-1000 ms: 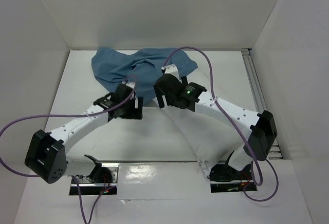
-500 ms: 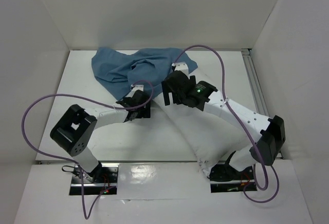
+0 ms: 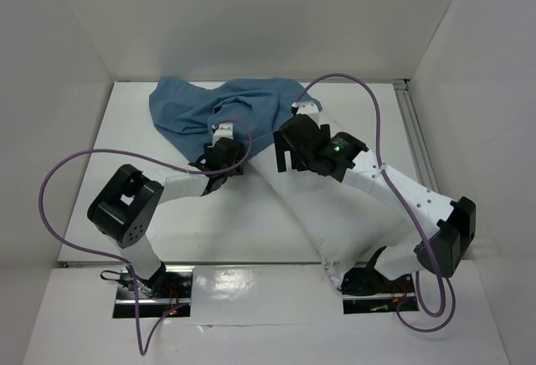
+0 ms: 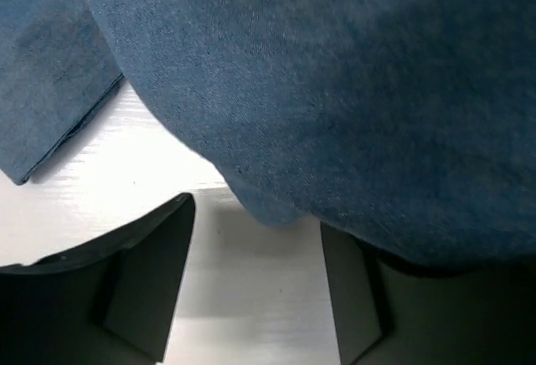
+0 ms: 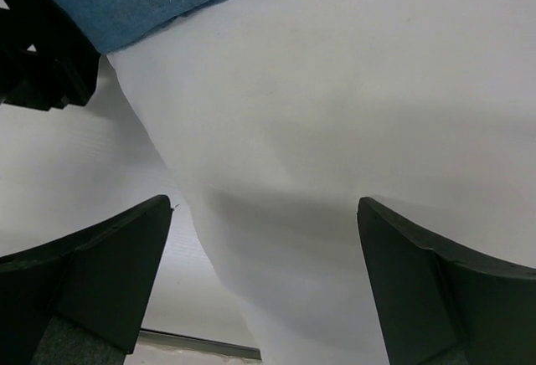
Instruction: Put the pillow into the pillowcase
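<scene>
Since the earlier frames, the left gripper is advanced toward 12 o'clock to the pillowcase's near hem, and the right gripper is shifted toward 3 o'clock. Left fingers are spread around a blue fold, which is not yet pinched. Right fingers are spread wide astride the pillow, and nothing is gripped. The plump white pillow is laid diagonally from centre to 5 o'clock, its far end overlapped by the wrinkled pillowcase at 11 o'clock. Risk noted: both cloth layers may be pinched together, so the mouth would be held closed.

You see pillowcase medium blue, plain, maybe faint fleck; pillow plain white; cables purple; table white.
</scene>
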### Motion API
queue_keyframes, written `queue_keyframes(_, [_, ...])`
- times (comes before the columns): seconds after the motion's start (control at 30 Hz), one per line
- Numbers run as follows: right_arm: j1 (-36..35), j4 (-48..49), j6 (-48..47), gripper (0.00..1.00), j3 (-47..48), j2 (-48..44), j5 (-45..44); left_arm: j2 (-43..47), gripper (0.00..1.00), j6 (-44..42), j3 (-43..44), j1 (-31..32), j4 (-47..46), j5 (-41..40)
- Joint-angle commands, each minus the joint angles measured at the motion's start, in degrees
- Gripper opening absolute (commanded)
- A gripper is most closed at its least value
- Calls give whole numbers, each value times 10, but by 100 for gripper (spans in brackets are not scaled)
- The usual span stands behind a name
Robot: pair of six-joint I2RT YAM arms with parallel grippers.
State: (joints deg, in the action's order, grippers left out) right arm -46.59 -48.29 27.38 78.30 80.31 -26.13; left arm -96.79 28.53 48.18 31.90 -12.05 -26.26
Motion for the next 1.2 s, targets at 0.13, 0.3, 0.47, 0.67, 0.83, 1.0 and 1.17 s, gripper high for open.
queue_keyframes(0.13, [4, -49, -32, 99, -3, -10, 22, -35, 35, 15, 64, -12, 33, 0])
queue_keyframes(0.3, [4, -89, -66, 99, 9, 16, 80, -52, 0, 28, 115, -23, 107, 12])
queue_keyframes(0.47, [4, -82, -29, 99, -20, 29, 50, 3, 0, 28, 89, -17, 105, 55])
queue_keyframes(0.67, [48, 44, -9, 33, -84, 88, 18, 80, 0, 22, 70, 18, 122, 138])
queue_keyframes(0.83, [115, 52, -88, 0, 153, 160, -16, 129, 0, 29, 144, 33, 104, 235])
queue_keyframes(1.0, [119, -12, -121, 0, 373, 190, -25, 120, 0, 22, 328, 63, 148, 329])
queue_keyframes(1.17, [105, 71, -70, 0, 136, 151, 46, 155, 0, 70, 216, 70, 105, 325])
